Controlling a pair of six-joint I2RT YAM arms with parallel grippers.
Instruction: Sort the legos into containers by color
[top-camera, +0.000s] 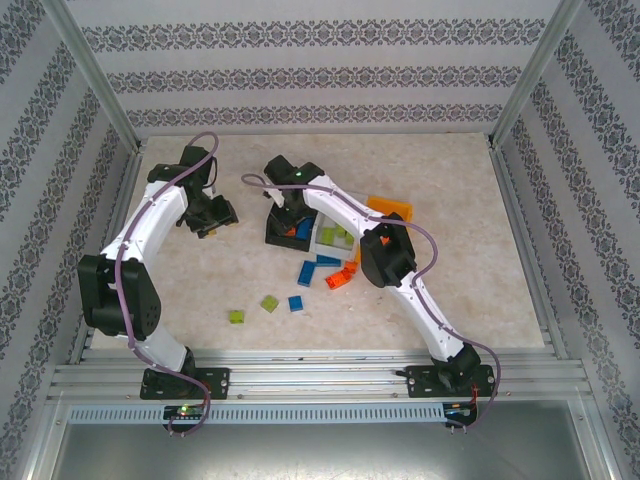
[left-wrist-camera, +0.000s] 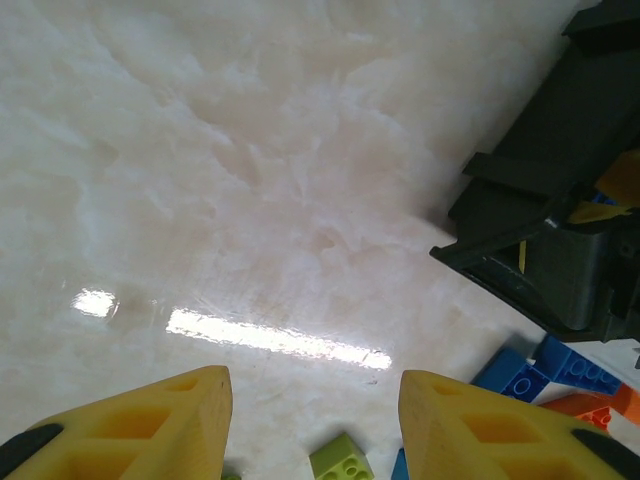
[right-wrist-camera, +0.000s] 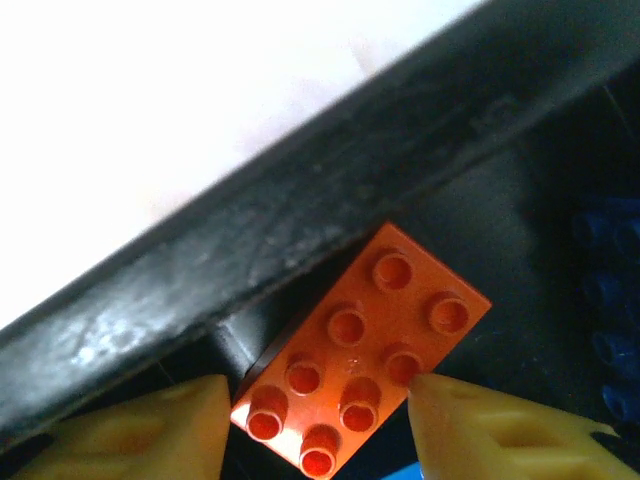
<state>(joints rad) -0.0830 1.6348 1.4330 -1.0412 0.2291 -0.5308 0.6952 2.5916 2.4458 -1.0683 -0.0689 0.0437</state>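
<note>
Left gripper (left-wrist-camera: 312, 385): yellow fingers spread, nothing between them, hanging over bare table (left-wrist-camera: 250, 150).
Right gripper (right-wrist-camera: 320, 388): fingers part open around an orange-red brick (right-wrist-camera: 365, 360), not yet closed on it.
Orange-red brick: studs up and turned diagonally, low and centre in the right wrist view, overlapping the inner edge of the black bin's rim.
Black bin (right-wrist-camera: 300, 220): its rim runs from lower left to upper right. Blue bricks (right-wrist-camera: 605, 300) sit in shadow at the right edge.
White bin (top-camera: 333, 238): just right of the black one in the top view, with lime green pieces in it.
Orange-yellow bin (top-camera: 390, 208): further right, end of the row.
Loose on the table: a blue brick (top-camera: 296, 303), a lime green brick (top-camera: 270, 303) and a second lime green brick (top-camera: 237, 317), below the bins, well apart from both grippers.
</note>
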